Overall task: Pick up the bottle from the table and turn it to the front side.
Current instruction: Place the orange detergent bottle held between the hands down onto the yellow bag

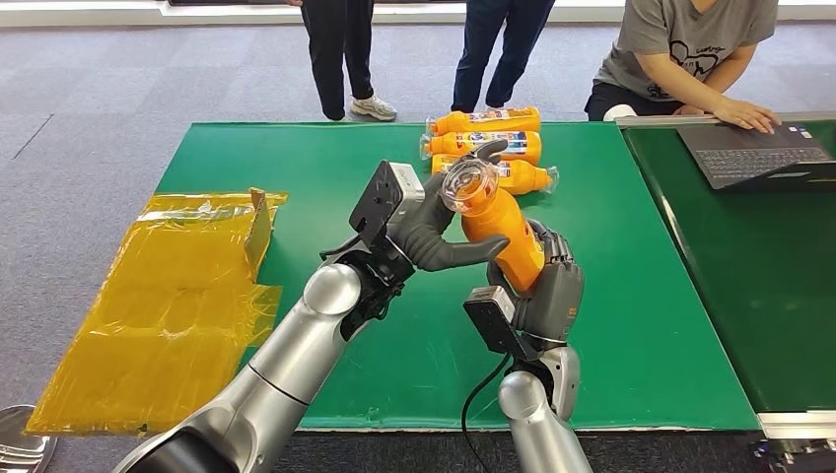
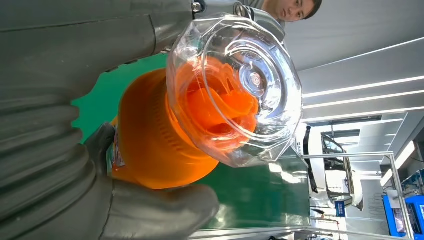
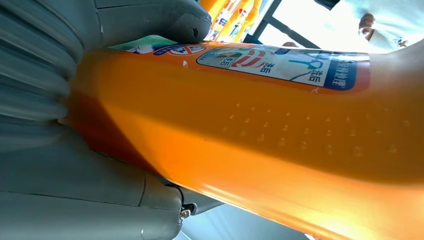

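Observation:
An orange bottle (image 1: pixel 501 225) with a clear cap (image 1: pixel 469 182) is held tilted above the green table (image 1: pixel 296 168), cap towards me. My right hand (image 1: pixel 548 293) grips its lower body from below. My left hand (image 1: pixel 431 233) wraps the upper part, its thumb across the front just under the cap. In the left wrist view the clear cap (image 2: pixel 240 85) and orange neck (image 2: pixel 150 140) sit between the thumb and fingers of my left hand (image 2: pixel 50 170). The right wrist view looks along the bottle's side (image 3: pixel 275 140), with its printed label (image 3: pixel 280 62) and my right hand (image 3: pixel 45 150) around it.
Three more orange bottles (image 1: pixel 490 146) lie side by side at the table's far middle. Cardboard covered in yellow tape lies flat along the left edge. A laptop (image 1: pixel 749 153) sits on the right-hand table under a seated person's hand (image 1: pixel 749 116). Two people (image 1: pixel 340 49) stand beyond the table.

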Tool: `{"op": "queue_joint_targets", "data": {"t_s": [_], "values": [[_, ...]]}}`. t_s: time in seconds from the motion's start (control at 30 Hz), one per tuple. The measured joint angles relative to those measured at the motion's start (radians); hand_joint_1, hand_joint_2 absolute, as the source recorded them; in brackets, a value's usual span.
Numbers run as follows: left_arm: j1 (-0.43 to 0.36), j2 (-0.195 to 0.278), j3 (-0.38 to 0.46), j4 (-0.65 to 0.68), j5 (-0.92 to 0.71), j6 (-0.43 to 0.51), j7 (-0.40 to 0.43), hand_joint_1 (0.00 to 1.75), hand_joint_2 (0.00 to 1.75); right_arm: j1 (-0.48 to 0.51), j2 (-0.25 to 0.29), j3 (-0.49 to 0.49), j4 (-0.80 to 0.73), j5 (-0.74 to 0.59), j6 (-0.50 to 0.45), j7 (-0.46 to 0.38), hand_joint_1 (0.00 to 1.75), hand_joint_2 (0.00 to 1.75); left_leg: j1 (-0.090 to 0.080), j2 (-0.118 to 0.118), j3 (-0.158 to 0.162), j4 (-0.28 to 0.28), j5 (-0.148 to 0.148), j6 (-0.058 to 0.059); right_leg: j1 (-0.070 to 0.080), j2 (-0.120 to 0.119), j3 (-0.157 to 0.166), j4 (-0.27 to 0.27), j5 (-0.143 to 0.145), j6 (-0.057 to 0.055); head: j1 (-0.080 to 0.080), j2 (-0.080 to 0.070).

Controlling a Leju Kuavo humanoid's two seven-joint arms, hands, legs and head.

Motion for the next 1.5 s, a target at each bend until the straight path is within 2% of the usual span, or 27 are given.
{"op": "queue_joint_targets", "data": {"t_s": [1.37, 1.5], "values": [[0.0, 0.0, 0.0, -0.006, 0.018, 0.004, 0.003, 1.75, 1.75, -0.003, 0.0, 0.014, 0.005, -0.006, 0.001, -0.001, 1.75, 1.75, 0.0, 0.0, 0.0, 0.0, 0.0, 0.0, 0.0, 0.0, 0.0, 0.0, 0.0, 0.0, 0.0, 0.0], [0.0, 0.0, 0.0, -0.006, 0.017, 0.009, 0.003, 1.75, 1.75, -0.003, 0.0, 0.014, 0.006, -0.006, 0.001, 0.0, 0.0, 0.0, 0.0, 0.0, 0.0, 0.0, 0.0, 0.0, 0.0, 0.0, 0.0, 0.0, 0.0, 0.0, 0.0, 0.0]]}}
